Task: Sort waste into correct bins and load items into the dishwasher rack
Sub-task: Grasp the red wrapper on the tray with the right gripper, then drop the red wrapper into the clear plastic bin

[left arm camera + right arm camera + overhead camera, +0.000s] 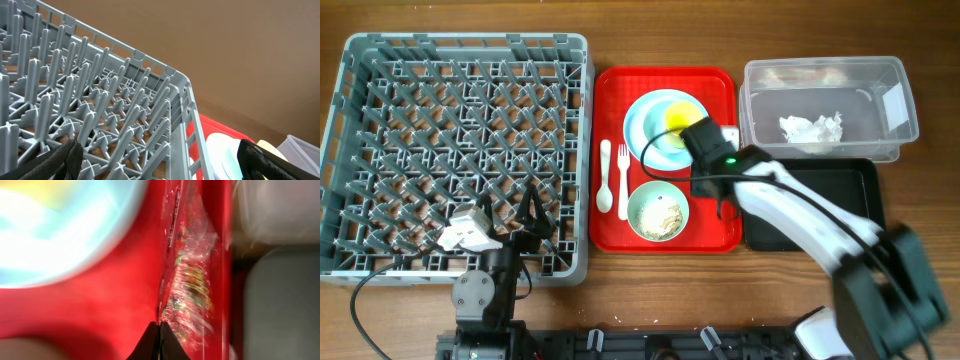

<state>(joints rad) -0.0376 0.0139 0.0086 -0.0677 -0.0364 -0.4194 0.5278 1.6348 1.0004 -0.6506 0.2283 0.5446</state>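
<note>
Pinching the wrapper point(192, 282), right hand point(160, 331) sits beside the plate point(60, 235).

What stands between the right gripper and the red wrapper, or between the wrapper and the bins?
Nothing visible. The right gripper appears shut on the red wrapper, at its edge, on the red tray. The clear tub and black tray lie just beyond its rim.
</note>
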